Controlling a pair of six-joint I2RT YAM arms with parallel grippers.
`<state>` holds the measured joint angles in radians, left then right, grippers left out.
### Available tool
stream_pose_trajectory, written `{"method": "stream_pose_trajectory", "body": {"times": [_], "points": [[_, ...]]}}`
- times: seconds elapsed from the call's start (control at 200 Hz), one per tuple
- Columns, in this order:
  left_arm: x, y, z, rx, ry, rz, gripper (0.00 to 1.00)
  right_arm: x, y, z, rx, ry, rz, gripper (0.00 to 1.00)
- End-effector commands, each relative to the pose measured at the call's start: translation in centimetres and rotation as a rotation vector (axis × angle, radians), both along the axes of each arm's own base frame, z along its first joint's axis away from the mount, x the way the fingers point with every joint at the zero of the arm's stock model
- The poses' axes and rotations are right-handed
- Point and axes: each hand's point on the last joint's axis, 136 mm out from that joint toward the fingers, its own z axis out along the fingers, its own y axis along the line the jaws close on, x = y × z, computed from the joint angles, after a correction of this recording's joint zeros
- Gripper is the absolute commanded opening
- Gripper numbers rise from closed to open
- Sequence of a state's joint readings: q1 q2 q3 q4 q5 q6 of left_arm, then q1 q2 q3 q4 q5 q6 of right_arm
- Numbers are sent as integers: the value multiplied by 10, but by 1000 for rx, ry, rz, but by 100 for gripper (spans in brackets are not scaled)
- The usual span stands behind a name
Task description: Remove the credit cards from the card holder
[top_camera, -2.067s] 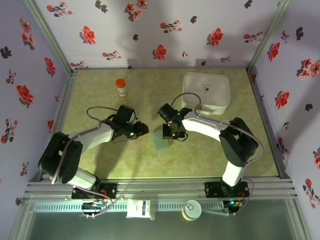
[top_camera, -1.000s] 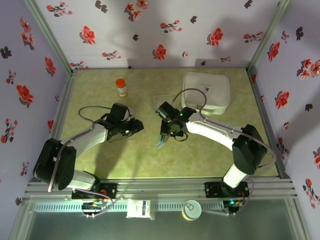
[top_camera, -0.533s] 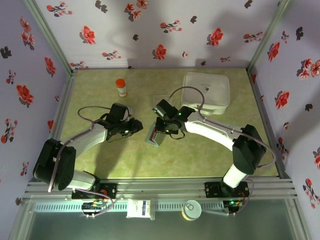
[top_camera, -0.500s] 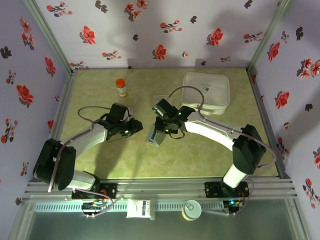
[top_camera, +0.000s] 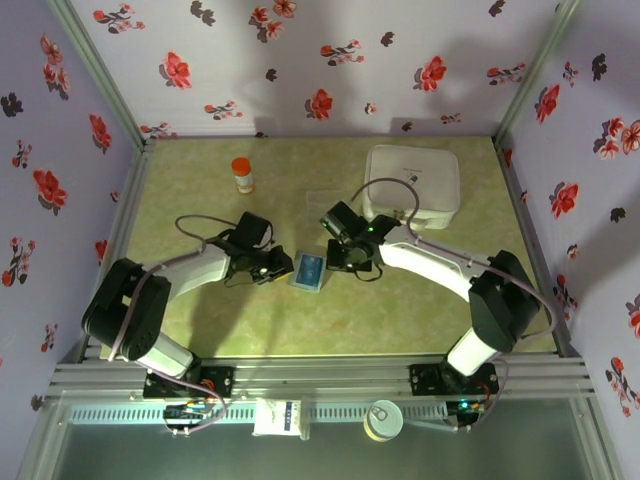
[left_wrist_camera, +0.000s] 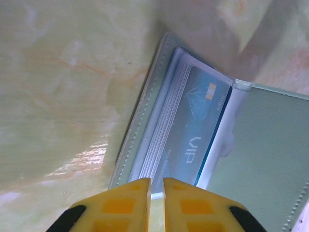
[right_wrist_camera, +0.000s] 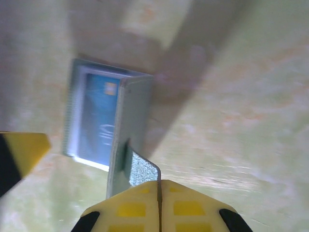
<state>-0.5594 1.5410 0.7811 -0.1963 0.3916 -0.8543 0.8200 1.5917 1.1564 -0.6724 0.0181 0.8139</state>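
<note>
The card holder [top_camera: 299, 281] lies open on the green table between my two grippers. Its left panel lies flat and holds a blue credit card [left_wrist_camera: 198, 125], face up, also seen from the right wrist [right_wrist_camera: 99, 116]. The right panel [right_wrist_camera: 135, 111] stands up on edge. My right gripper [right_wrist_camera: 159, 186] is shut on a speckled grey flap [right_wrist_camera: 142, 169] of that panel, just right of the holder [top_camera: 343, 262]. My left gripper [left_wrist_camera: 157, 186] has its tips at the near edge of the card panel [top_camera: 283, 267], with only a thin slit between the jaws.
A white square box [top_camera: 412, 185] sits at the back right, behind the right arm. An orange-capped bottle [top_camera: 242, 175] stands at the back left. Flowered walls close in three sides.
The right gripper has lifted the card holder's cover open, with the blue card showing. The left gripper is at the holder's edge and its jaws have narrowed.
</note>
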Motion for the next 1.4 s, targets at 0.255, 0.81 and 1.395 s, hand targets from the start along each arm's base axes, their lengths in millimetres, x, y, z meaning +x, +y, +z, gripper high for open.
{"method": "stream_pose_trajectory", "body": {"times": [0.255,0.81,1.395], "points": [[15,-12,-11,25,1,-47,9,4,-43,-34,-143,25,-12,0],[8,15,-29,95,37,1,7,16,-12,-67,-104,80,82,0],[-10,32,-53,151,112,20,5,26,-50,-67,-335,56,69,0]]}}
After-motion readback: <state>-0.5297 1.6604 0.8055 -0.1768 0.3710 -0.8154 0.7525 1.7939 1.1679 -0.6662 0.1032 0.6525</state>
